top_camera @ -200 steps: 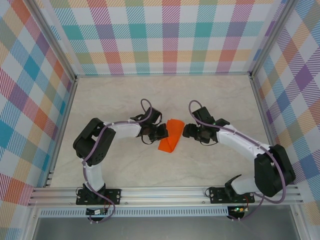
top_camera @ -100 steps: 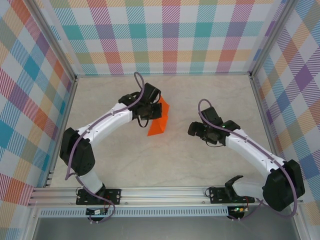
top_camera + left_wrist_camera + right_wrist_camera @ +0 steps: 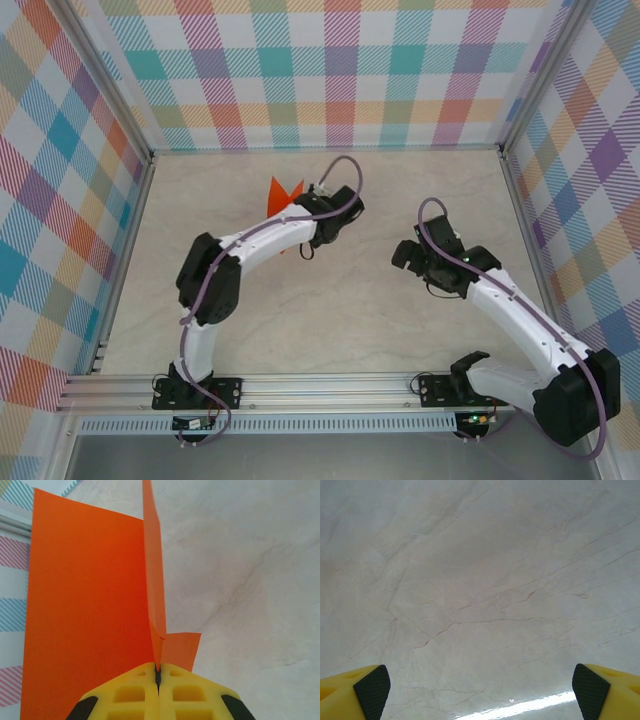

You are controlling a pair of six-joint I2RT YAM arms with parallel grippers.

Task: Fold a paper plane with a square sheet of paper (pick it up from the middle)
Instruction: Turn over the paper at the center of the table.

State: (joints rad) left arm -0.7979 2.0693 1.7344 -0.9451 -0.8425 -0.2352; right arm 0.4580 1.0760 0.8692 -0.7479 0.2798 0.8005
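Two claws: the left claw is pinching the orange paper rising just ahead of it, the right claw is gaping wide above the table

Plain bright orange, no print, on the paper; same orange by the far edge of the worktop from above. Pale cream marble with thin grey-brown veins for the worktop. Yellow fingers with black textured pads on the right gripper; yellow with black corners on the left gripper. White shells and black joints on the left arm and right arm; purple cable along each. Plaid walls: teal, purple, orange, yellow, pink on white. Silver rail at the near edge.
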